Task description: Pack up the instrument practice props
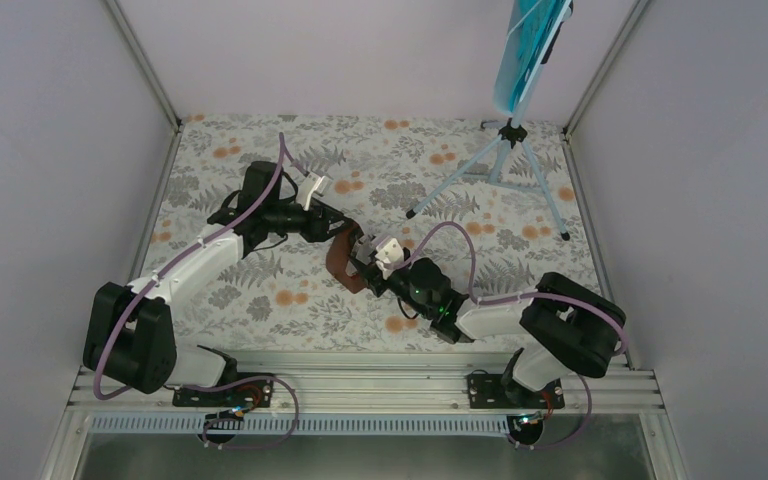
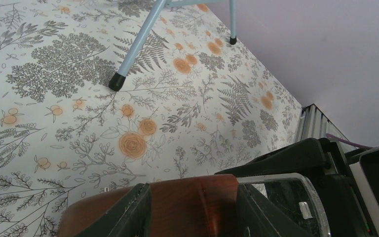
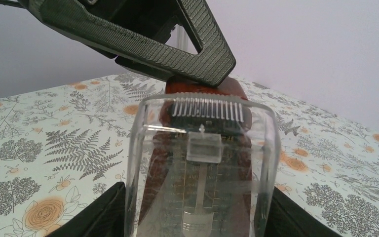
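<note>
Here's the metronome (image 1: pixel 341 262), reddish-brown, at the middle of the floral table (image 1: pixel 260 190), and both arms are on it at once. The left gripper (image 2: pixel 193 198) comes in from 10 o'clock, jaws partly apart and clamped across the brown wooden body; in the left wrist view its dark fingers (image 2: pixel 134 212) press on either side of the wood. From 4 o'clock, the right gripper (image 3: pixel 197 197) is roughly half open and closed on the clear front cover (image 3: pixel 202 168), a finger tight against each side of the plastic. Through that cover the right wrist camera shows the pendulum rod and its small weight, with the left arm's ribbed finger bearing down on the top of the pyramid at 12 o'clock. The metronome is tilted; whether its base is on the cloth or just off it, I can't tell.

Look out to 1 o'clock: the music stand (image 1: pixel 508 132) is upright in the far right corner, well apart from the arms, tripod legs spread on the cloth. The teal sheet of music (image 1: pixel 525 50) sits up on its desk, tilted back.
</note>
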{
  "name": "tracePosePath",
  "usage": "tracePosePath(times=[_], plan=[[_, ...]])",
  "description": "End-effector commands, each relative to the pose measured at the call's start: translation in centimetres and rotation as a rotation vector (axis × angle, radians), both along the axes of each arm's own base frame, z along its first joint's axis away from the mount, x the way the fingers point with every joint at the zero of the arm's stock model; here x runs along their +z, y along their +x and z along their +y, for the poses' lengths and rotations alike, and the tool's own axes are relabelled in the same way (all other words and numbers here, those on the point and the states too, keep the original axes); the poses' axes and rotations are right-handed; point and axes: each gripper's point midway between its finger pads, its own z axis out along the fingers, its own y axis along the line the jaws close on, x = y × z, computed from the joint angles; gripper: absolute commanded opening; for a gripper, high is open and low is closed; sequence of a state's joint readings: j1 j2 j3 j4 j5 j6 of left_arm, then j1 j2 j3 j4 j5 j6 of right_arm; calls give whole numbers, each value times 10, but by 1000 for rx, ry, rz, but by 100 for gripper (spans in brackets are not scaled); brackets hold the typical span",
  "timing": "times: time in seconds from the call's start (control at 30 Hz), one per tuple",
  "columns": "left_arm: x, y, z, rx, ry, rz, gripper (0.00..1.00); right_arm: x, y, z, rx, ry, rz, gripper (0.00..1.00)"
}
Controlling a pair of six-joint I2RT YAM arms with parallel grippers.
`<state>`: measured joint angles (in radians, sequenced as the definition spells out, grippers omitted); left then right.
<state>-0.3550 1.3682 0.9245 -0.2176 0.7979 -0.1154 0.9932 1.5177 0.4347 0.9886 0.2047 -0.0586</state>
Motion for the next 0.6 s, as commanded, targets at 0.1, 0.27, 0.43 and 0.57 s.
tracePosePath(times=[0.1,0.27,0.43,0.57], plan=[[-19,-4,5,1,48,46,44,4,2,-8,-1,-26,-31,48],[-17,-4,6,3,48,38,44,6,-8,-10,36,-7,-2,48],[-16,-4,6,4,49,31,50,10,-3,-12,29,-14,-17,48],[-12,-3,7,11,52,15,57,9,-3,-7,51,-17,-19,49]])
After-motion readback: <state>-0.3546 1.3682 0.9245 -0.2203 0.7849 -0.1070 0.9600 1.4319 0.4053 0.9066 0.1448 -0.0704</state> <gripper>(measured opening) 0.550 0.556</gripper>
